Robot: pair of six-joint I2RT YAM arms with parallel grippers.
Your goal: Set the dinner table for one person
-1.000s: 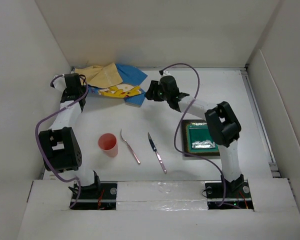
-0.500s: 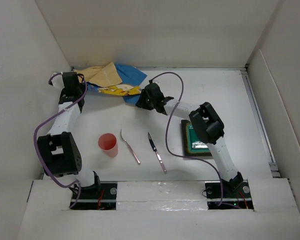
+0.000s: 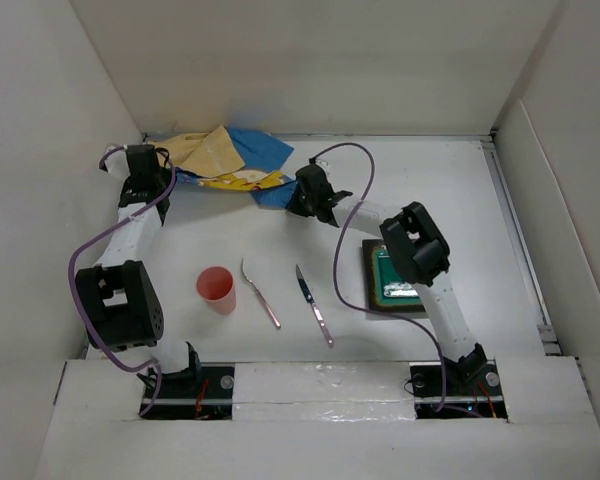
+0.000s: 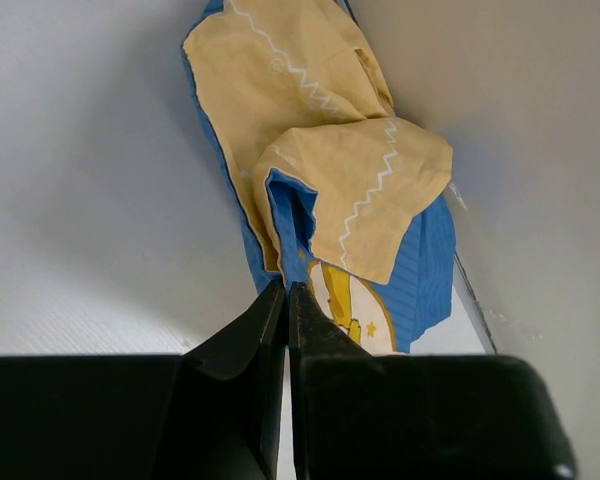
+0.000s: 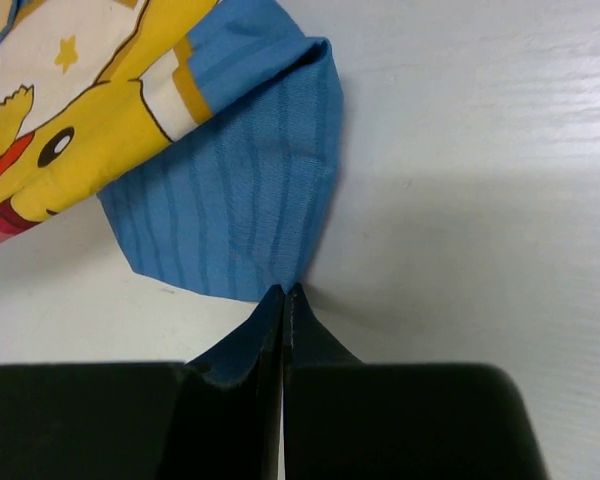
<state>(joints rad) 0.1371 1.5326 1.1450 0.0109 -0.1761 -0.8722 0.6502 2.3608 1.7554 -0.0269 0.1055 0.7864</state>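
Observation:
A crumpled blue placemat (image 3: 235, 165) with a yellow cartoon print lies at the back left of the white dinner table (image 3: 460, 190). My left gripper (image 3: 168, 172) is shut on its left edge, and in the left wrist view the cloth (image 4: 330, 170) folds up from the closed tips (image 4: 285, 287). My right gripper (image 3: 288, 197) is shut on the near right blue corner (image 5: 240, 200), its tips (image 5: 284, 290) pinched together there.
A pink cup (image 3: 216, 288), a pink-handled spoon or fork (image 3: 260, 293) and a knife (image 3: 314, 305) lie near the front middle. A green square dish (image 3: 395, 280) sits on a dark base under the right arm. White walls enclose the back and sides.
My right gripper moved down onto the placemat's blue corner and closed on it. The left gripper stayed shut at the cloth's left edge.

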